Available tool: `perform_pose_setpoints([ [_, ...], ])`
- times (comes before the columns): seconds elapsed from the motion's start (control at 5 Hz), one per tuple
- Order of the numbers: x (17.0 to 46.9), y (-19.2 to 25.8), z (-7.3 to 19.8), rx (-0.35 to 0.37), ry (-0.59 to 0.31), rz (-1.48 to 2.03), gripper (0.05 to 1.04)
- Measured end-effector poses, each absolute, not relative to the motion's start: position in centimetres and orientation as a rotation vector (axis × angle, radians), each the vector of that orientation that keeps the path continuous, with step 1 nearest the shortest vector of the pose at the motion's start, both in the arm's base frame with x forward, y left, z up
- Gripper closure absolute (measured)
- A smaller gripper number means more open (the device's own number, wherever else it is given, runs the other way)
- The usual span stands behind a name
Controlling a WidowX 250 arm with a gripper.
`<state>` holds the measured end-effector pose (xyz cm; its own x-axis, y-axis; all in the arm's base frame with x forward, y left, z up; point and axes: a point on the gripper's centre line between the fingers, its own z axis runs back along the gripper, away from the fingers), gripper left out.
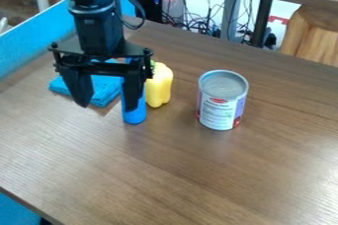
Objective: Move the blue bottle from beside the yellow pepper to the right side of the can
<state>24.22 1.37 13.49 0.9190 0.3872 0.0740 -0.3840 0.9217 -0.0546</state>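
The gripper (107,98) is spread open, with nothing seen gripped; the blue tube (135,115) is partly hidden behind it, beside the pepper (159,87); no grasp can be judged made.

We see three things close together on the tabletop (178,174). Blue cylinder (134,116): smooth, plain, rounded near end, upper part mostly hidden; we can't tell if it stands or lies. Yellow pepper (158,88): glossy, lobed, green stem at the top, just right of the cylinder in our view. Blue cloth (104,90): lighter blue, folded into a flat pad, left of the pepper, partly hidden.
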Motion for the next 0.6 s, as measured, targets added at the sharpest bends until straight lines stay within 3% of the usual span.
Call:
perform_pose_setpoints([
  [0.6, 27.0, 0.9, 13.1, 0.004, -0.075, 0.417, 0.083],
])
